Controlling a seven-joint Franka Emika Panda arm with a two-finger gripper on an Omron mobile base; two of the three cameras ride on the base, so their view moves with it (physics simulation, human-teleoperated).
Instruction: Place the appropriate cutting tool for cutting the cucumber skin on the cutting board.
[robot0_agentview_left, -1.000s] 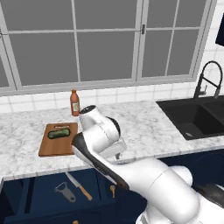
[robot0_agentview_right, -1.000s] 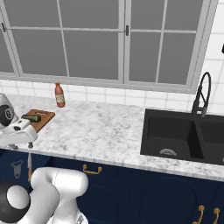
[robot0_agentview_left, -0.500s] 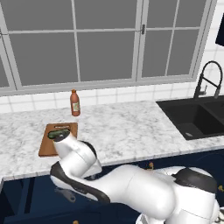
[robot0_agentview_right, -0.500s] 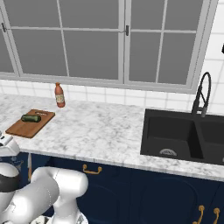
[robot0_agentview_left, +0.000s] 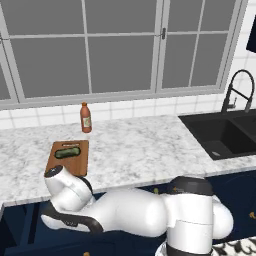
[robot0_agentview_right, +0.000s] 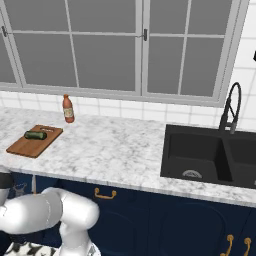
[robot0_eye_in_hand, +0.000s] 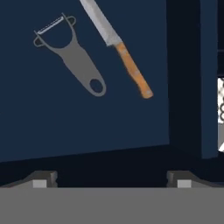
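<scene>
Reach step: the pincer (robot0_eye_in_hand: 111, 178) hangs wide open and empty above the peeler (robot0_eye_in_hand: 70, 56) (knife (robot0_eye_in_hand: 117, 47) just beside) — next, centre on the peeler's handle and descend

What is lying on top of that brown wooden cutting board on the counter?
Only a short dark green cucumber lies on the brown wooden cutting board. The robot's white arm covers the board's near corner.

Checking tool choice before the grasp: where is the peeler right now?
In the hand view the peeler lies flat on the dark blue drawer floor, upper left, just left of the knife and not touching it.
</scene>
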